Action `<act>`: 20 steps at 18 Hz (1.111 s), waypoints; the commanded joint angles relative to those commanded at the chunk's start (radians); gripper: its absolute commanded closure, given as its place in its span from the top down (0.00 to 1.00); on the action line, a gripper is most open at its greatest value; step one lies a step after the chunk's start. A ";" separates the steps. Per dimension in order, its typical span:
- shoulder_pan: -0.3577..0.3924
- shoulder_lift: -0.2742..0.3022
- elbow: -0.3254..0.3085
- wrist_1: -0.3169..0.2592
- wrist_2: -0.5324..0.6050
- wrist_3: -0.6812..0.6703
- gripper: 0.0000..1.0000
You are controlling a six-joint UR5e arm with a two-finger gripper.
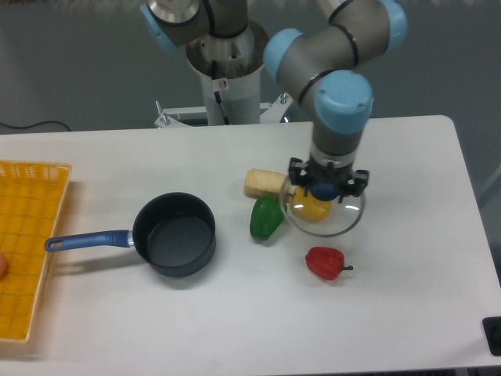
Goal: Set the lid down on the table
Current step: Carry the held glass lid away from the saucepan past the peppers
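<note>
1. Nearest the camera runs the front edge of the white counter [235, 329], which carries everything else; its lower right corner is cut off by a small dark object [493, 335] that is too cropped to identify.
2. Behind it, the robot arm [337, 70] reaches down from a grey base column [225, 78]; the top of the arm runs out of view.
3. At the left edge lies a yellow mesh tray [27, 243], cut off by the frame, with a sliver of something orange-pink [2, 266] just showing at its side, too little to name.
4. A dark blue saucepan [174, 235] stands uncovered on the counter, its blue handle pointing left toward the tray.
5. The glass lid [344, 221] is right of the pan and well apart from it, held under the gripper [325, 188], well clear of the counter.
6. The jaws are closed around the lid's dark blue knob [325, 190], which shows plainly between them.
7. A yellow object [311, 208] shows through the glass, blurred and hard to name.
8. A green pepper [266, 218] lies just left of the lid.
9. A red pepper [326, 263] lies in front of the lid.
10. A pale corn cob [264, 182] sits behind the green pepper, partly covered by the lid's rim.
</note>
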 joint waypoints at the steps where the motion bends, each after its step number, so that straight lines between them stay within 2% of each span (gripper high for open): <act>1: 0.020 -0.005 0.002 0.000 0.000 0.031 0.42; 4: 0.057 -0.021 0.002 0.034 -0.002 0.083 0.42; 13: 0.108 -0.080 0.005 0.101 0.000 0.169 0.42; 20: 0.138 -0.140 0.006 0.181 -0.003 0.233 0.42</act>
